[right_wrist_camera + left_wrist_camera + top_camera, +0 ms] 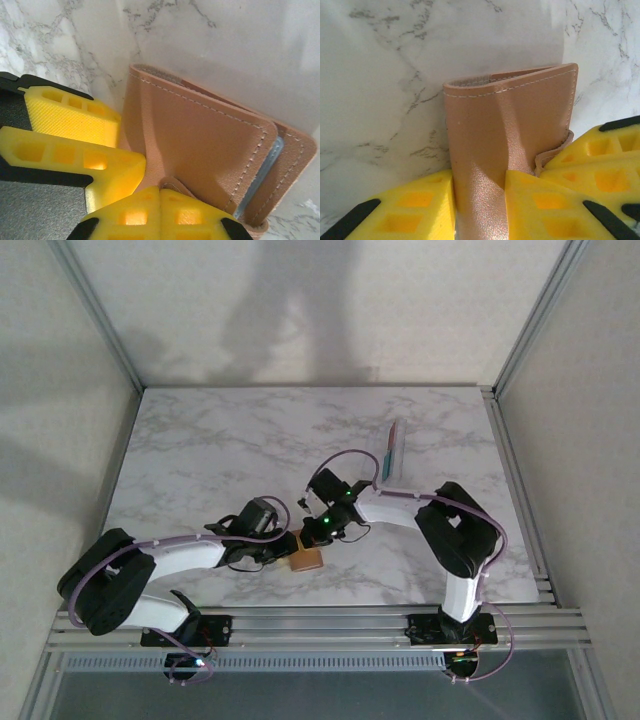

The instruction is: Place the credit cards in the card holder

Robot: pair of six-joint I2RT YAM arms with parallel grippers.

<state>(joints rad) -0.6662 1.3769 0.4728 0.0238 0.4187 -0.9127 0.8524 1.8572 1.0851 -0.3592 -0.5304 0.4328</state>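
The tan leather card holder lies near the table's front edge, between both arms. My left gripper is shut across its folded body, one yellow finger on each side. My right gripper is shut, its tips pinching the little clasp tab at the edge of the card holder. A grey-blue inner edge peeks out between the leather flaps. The credit cards lie in a small stack at the back right of the table, teal and red edges showing, apart from both grippers.
The right gripper's yellow fingers press in beside the holder in the left wrist view. The left gripper's fingers sit close to the right tips. Metal frame posts border the marble table.
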